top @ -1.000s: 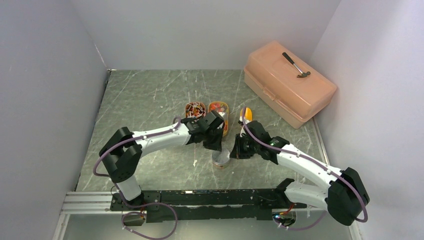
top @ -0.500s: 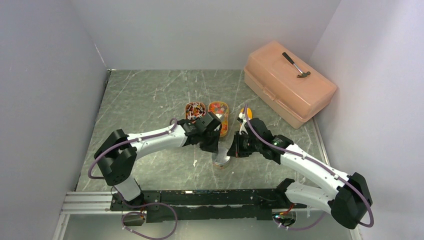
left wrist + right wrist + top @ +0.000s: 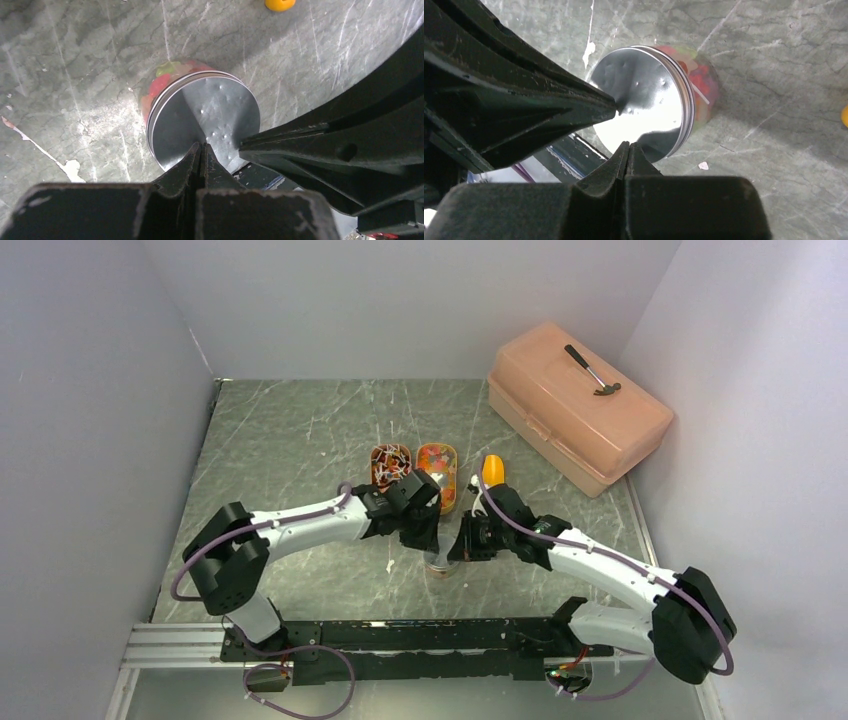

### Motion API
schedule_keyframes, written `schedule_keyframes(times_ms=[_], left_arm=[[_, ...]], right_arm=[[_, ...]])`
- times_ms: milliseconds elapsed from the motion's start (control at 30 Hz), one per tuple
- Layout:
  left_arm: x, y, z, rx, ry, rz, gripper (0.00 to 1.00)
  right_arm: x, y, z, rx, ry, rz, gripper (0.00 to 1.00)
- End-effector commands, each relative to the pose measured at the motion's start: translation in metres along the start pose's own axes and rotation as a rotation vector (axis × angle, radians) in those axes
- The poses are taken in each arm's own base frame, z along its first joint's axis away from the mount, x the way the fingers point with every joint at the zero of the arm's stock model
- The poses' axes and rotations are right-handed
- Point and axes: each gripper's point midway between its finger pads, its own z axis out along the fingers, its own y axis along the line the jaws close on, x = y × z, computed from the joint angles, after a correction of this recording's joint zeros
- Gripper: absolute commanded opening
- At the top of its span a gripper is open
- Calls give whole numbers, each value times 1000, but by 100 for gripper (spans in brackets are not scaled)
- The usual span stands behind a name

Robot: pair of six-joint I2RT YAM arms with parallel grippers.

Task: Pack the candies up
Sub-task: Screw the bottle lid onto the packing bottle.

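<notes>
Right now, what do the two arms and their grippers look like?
The left arm and right arm match: white shells, bulky black joints, a purple cable looped along each. The left gripper and right gripper are matte black wedges tapering to a point.

Marbled table (image 3: 280, 430): lidded jar (image 3: 205, 117), two tubs (image 3: 373, 454) of candies (image 3: 392, 459), scoop (image 3: 493, 468), toolbox (image 3: 560, 425).

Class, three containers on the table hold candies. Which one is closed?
The jar with the silver lid, at the tips of the left pincer and right pincer. The wrapped-sweets tub and gummies tub behind it stand open.
</notes>
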Motion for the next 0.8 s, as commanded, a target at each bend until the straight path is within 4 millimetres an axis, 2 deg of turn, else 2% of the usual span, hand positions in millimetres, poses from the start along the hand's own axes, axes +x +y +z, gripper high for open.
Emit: schedule_keyframes(times_ms=[0, 100, 267, 400, 633, 767], left_arm=[[31, 11, 4, -22, 76, -21, 3], [34, 14, 4, -26, 79, -26, 3], [32, 14, 3, -29, 73, -21, 3], [38, 12, 4, -20, 86, -23, 3], [36, 12, 0, -29, 83, -4, 3], [35, 11, -3, -27, 77, -1, 3]], right_arm=[[15, -21, 10, 51, 19, 23, 0], [20, -27, 12, 66, 29, 30, 0], [11, -22, 6, 72, -4, 19, 0], [13, -24, 3, 83, -2, 17, 0], [-19, 19, -17, -25, -69, -12, 0], [-25, 40, -29, -99, -92, -18, 0]])
